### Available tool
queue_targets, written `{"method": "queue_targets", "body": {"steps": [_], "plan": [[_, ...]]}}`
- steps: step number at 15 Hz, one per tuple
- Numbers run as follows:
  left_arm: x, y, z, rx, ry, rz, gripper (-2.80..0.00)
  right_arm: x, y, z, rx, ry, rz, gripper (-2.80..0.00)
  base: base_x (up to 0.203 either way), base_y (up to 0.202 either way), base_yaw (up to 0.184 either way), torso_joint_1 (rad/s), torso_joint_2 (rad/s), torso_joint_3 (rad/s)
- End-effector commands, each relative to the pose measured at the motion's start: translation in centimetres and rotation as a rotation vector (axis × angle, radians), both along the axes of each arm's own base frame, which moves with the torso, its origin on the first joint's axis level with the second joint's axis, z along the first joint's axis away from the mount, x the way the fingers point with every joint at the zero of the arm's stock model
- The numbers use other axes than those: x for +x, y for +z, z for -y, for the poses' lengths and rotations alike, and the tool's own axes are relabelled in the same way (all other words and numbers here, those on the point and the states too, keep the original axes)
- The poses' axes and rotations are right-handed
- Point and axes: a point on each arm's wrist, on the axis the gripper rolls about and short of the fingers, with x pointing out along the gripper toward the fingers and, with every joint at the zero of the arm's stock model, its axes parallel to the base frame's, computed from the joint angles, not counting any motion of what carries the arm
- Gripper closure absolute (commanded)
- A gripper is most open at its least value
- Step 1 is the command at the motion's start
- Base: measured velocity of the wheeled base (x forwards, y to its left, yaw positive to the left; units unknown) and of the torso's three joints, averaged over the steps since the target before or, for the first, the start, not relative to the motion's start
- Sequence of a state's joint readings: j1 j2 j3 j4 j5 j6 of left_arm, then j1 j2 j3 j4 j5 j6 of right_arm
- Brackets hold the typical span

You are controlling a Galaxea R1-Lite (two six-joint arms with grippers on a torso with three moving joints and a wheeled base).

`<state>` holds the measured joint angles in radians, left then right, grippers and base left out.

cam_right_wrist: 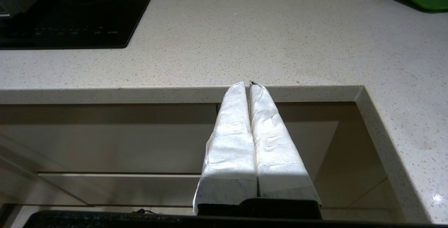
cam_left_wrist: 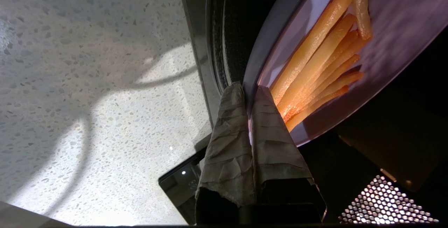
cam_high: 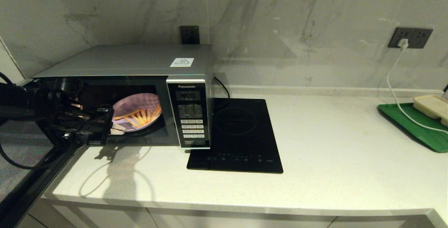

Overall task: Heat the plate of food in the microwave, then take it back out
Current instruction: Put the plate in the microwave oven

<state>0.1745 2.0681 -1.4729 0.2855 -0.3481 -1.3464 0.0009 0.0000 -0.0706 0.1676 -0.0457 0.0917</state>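
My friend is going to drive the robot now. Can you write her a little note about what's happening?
Left gripper: shut on the rim of the plate of food, at the open microwave mouth.
Right gripper: shut, empty, parked above the counter edge.
Plate: tilted, inside the cavity, fries on it.
Door: open.
Whether heating has happened, I cannot tell from this.
Left: if it is heated, bring the plate out to the counter; otherwise set it down and close the door.

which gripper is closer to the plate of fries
Left. The left gripper is shut on the plate rim at the open microwave. The right gripper is shut, above the counter edge, away from the plate.
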Motion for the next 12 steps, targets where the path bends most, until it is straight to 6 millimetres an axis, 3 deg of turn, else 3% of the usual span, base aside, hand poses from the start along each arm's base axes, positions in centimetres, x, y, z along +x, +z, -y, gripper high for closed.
{"method": "queue_targets", "body": {"steps": [1, 12], "plan": [[0.1, -0.1, -0.1, -0.009, 0.009, -0.004, 0.0, 0.0, 0.0, 0.0, 0.0, 0.0, -0.001, 0.0, 0.0, 0.0, 0.0, 0.0, 0.0, 0.0], [0.5, -1.0, -1.9, -0.008, 0.05, -0.02, 0.0, 0.0, 0.0, 0.0, 0.0, 0.0, -0.001, 0.0, 0.0, 0.0, 0.0, 0.0, 0.0, 0.0]]}}
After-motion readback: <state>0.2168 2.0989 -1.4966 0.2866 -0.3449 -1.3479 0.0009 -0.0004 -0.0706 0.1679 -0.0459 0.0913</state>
